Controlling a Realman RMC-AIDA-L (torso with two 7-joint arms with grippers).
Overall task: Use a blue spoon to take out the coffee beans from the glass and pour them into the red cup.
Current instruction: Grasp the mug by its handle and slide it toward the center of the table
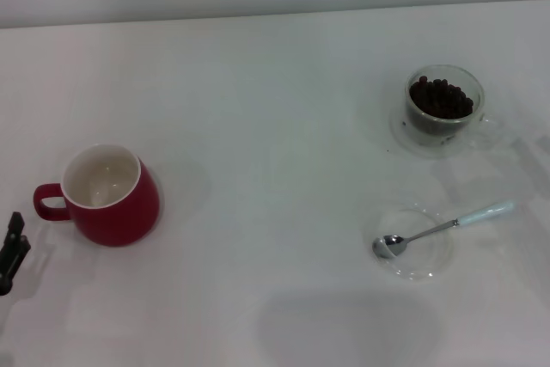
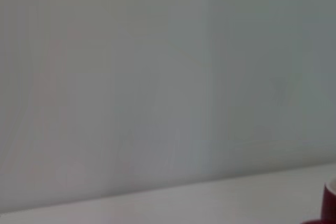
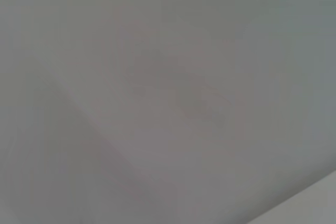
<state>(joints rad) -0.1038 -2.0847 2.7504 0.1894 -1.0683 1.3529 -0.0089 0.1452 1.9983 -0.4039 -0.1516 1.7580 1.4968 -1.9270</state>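
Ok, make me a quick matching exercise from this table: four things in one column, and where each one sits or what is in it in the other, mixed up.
Things:
1. red cup
2. glass
3. blue spoon
4. left tool

Places or states:
A. lying across the flat clear dish
B. at the table's left edge, beside the cup's handle
C. filled with coffee beans
D. white inside, no beans in it

Pairs: 1-D, 2-C, 3-A, 4-B
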